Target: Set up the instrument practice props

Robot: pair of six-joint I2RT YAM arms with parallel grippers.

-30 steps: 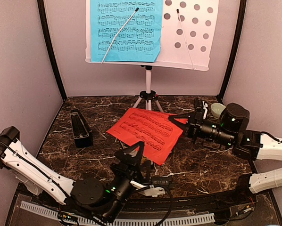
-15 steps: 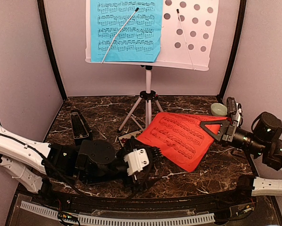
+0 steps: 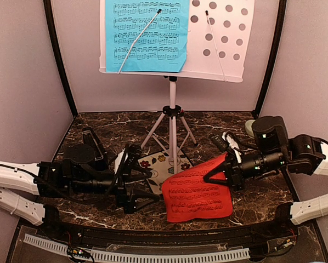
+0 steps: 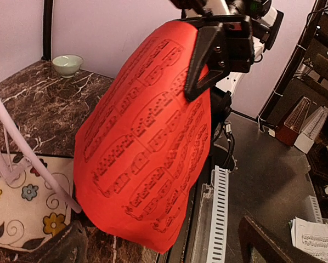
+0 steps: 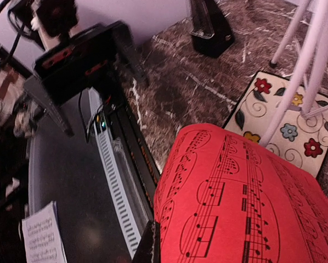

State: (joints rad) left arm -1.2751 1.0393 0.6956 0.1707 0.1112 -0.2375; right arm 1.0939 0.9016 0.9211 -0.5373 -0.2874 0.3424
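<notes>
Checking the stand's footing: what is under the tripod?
A square floral tile lies under the tripod legs, on the marble table. In the top view, its near right corner is hidden by the red music sheet held in the right gripper.

The red paper music sheet [image 3: 197,192], previously held up in the air, now hangs from the closed right gripper [image 3: 218,171]. The left gripper [image 3: 147,183] has withdrawn leftward with its jaws spread wide, uncovering the square floral tile [image 3: 163,163].
</notes>
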